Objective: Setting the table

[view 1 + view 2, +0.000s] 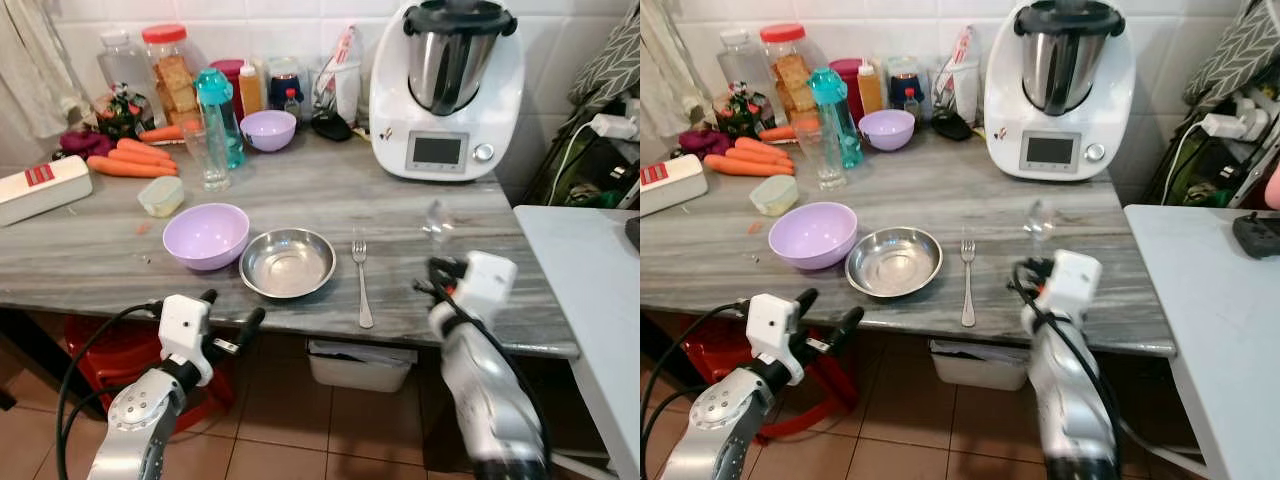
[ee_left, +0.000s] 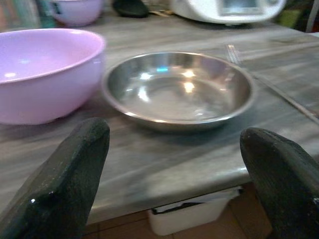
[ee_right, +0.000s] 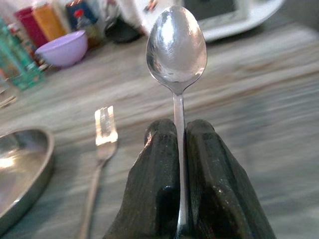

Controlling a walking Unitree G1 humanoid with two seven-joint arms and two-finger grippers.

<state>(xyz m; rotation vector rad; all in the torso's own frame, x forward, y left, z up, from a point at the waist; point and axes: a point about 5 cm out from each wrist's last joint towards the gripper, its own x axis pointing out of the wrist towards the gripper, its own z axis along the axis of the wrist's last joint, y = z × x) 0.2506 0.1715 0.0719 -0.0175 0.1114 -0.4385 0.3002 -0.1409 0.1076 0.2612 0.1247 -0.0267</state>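
A steel plate [image 1: 287,263] lies near the front of the grey table [image 1: 120,250], with a lilac bowl [image 1: 205,236] to its left and a fork [image 1: 362,280] to its right. My right gripper [image 3: 182,144] is shut on a metal spoon [image 3: 176,47], held about level over the table's front edge to the right of the fork; the spoon's bowl [image 1: 437,218] sticks out forward beyond the fingertips. My left gripper [image 1: 228,312] is open, just in front of the table's front edge, facing the plate [image 2: 178,89] and bowl [image 2: 42,69].
At the back stand a white kitchen machine [image 1: 447,85], a small lilac bowl [image 1: 268,130], a teal bottle [image 1: 218,115], a glass [image 1: 207,155], jars, and carrots [image 1: 130,160]. A white box [image 1: 40,188] lies at the left. A white surface [image 1: 585,290] stands at the right.
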